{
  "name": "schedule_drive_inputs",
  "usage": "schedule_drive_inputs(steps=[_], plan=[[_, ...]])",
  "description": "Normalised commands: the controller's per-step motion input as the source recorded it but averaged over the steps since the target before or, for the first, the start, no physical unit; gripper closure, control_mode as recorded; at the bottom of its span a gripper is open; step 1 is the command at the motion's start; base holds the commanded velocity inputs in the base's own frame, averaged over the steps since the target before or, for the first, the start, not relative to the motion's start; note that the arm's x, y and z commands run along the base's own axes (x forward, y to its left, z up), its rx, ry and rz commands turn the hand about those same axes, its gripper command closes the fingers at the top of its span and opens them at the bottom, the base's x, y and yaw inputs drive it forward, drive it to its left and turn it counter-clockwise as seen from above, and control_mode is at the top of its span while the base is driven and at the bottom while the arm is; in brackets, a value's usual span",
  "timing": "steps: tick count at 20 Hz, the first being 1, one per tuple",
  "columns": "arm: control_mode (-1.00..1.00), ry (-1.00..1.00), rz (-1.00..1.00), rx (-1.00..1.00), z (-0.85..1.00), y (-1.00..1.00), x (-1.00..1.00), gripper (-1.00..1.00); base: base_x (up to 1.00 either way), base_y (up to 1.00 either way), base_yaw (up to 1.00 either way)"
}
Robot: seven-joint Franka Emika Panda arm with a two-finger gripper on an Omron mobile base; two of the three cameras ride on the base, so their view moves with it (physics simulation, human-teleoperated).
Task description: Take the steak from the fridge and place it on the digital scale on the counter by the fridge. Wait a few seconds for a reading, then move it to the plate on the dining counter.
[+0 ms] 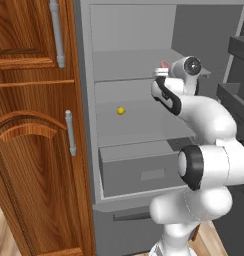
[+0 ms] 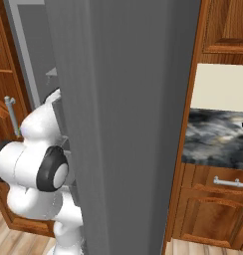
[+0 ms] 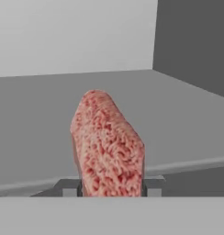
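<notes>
1. Steak [image 3: 107, 147] between the two fingertips of the gripper [image 3: 111, 187], over a shelf inside the fridge [image 1: 144, 65].
2. Small ball [image 1: 121, 111] on the shelf below, left of the arm.
3. Drawer [image 1: 144, 170] beneath that shelf.
4. Wooden cupboards [image 1: 34, 125] left of the fridge.

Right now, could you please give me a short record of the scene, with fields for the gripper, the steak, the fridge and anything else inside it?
gripper: shut on the steak, inside the fridge
steak: held between the fingers, standing out above a grey shelf
fridge: open, arm reaching in at the upper shelf
ball: small, yellow, on the middle shelf
drawer: wide, grey, under the shelves
counter: marbled top, right of the fridge
</notes>
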Motion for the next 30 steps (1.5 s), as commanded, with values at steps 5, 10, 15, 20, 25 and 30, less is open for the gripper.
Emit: schedule_drive_inputs(steps=[5,10,15,20,25,30], plan=[[-1.0,0.0,0.02,0.0,0.63,0.33,-1.0,1.0,0.0,0.0,0.0],[-1.0,0.09,0.01,0.0,0.68,0.26,-1.0,1.0,0.0,0.0,0.0],[-1.0,0.2,0.0,0.0,0.31,0.13,-1.0,1.0,0.0,0.0,0.0],[-1.0,0.11,0.0,0.0,-0.12,0.03,-1.0,1.0,0.0,0.0,0.0],[-1.0,0.03,0.0,-0.02,-0.56,0.15,-0.95,1.0,0.0,0.0,0.0],[-1.0,0.0,0.0,-0.03,-0.69,0.2,-0.61,1.0,0.0,0.0,0.0]])
